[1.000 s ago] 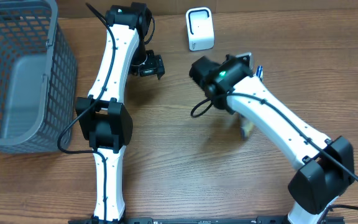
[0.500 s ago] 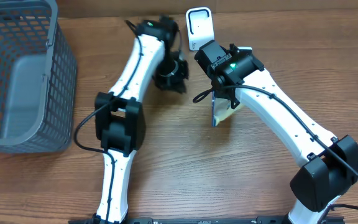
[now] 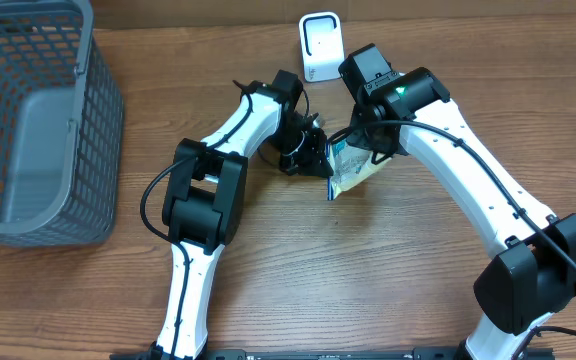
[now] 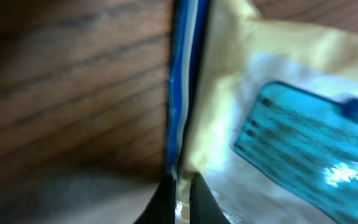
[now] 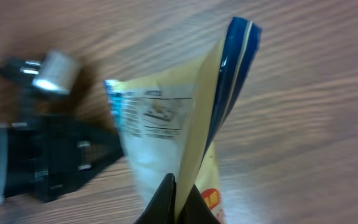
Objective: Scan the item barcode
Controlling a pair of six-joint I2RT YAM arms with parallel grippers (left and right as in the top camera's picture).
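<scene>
Your left gripper (image 4: pixel 181 188) was clamped on the bag (image 4: pixel 260 93), with the blue sealed edge pinched between its jaws. Your right gripper (image 5: pixel 179 188) was closed on the same bag from the other side, holding a thin fold of it. Between the two, the bag stood on edge over the table (image 3: pixel 368 290) — whether it touched the wood, you could not tell. Its white printed panel faced the left gripper. The white scanner (image 3: pixel 321 47) stood near, just behind the bag; the grey basket (image 3: pixel 103 120) sat well apart at far left.
</scene>
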